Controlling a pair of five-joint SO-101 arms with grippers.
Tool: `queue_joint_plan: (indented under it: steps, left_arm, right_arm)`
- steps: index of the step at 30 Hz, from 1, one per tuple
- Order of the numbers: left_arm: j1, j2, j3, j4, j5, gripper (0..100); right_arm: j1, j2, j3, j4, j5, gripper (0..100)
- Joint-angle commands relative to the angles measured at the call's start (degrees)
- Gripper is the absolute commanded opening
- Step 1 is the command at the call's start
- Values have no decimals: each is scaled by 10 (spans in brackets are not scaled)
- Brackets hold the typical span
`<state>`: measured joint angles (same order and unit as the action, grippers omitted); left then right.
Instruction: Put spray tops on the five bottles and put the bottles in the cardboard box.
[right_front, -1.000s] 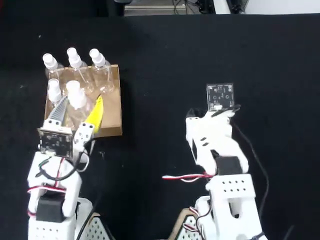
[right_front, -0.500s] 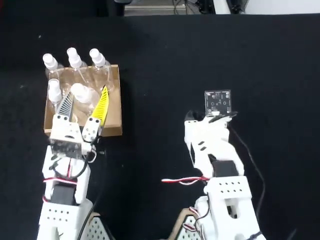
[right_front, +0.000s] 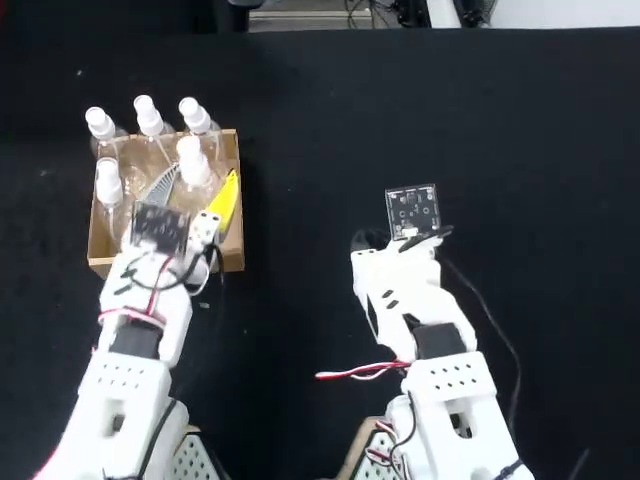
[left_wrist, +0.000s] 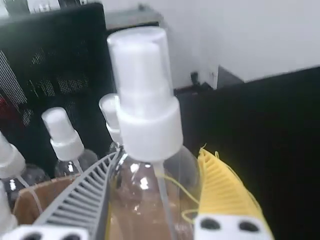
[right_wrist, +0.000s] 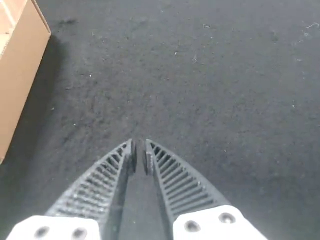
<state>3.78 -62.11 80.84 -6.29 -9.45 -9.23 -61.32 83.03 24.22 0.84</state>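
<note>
So the left gripper is clamped on a clear plastic bottle with a white spray top. In the left wrist view you can see the grey ribbed finger pressed against one side of the bottle's body and the yellow ribbed finger against the other, with the white top sticking up well above both. That bottle is upright over the brown cardboard box, toward the box's far right corner. I honestly can't tell if its base is touching the box floor or just hanging above it.

The other four bottles all have their white tops on too. Three are lined up along the box's far edge, and the fourth one is by the box's left edge, just beside the grey finger. The box itself sits on the black cloth-covered desk, over on the left half, with the white left arm coming in across the box's near edge.

The right gripper has its two grey fingers pressed together with nothing between them, hanging low over bare black cloth around the middle of the desk, well apart from the box. A corner of the cardboard peeks in at the side of the right wrist view.
</note>
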Motion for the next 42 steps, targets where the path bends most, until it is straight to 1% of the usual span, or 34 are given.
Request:
queue_joint_plan:
  steps: [1,5,9,24,30,32,35,37,39,42]
  left_arm:
    - [6,95,-89,-14,4,48]
    - [6,156,-123,-14,3,48]
    - [6,185,-138,-14,2,48]
    - [6,192,-136,-14,5,51]
    - [4,194,-100,-17,2,48]
    - [4,195,-90,-58,4,47]
    - [1,196,-55,-182,3,47]
    - [5,205,-31,-248,2,47]
    - [1,234,-26,-287,2,47]
    - [-12,302,-44,-326,1,47]
  right_arm:
    - [-6,-16,-4,-16,-4,11]
    - [-6,-16,-4,-15,-4,11]
    - [-6,-16,-4,-15,-3,11]
    - [-6,-16,-4,-14,-3,11]
    - [-6,-16,-4,-14,-3,11]
    - [-6,-16,-4,-14,-3,11]
    - [-6,-16,-4,-14,-2,11]
    - [-6,-16,-4,-14,-2,11]
    - [-6,-16,-4,-14,-2,11]
    - [-6,-16,-3,-14,-2,11]
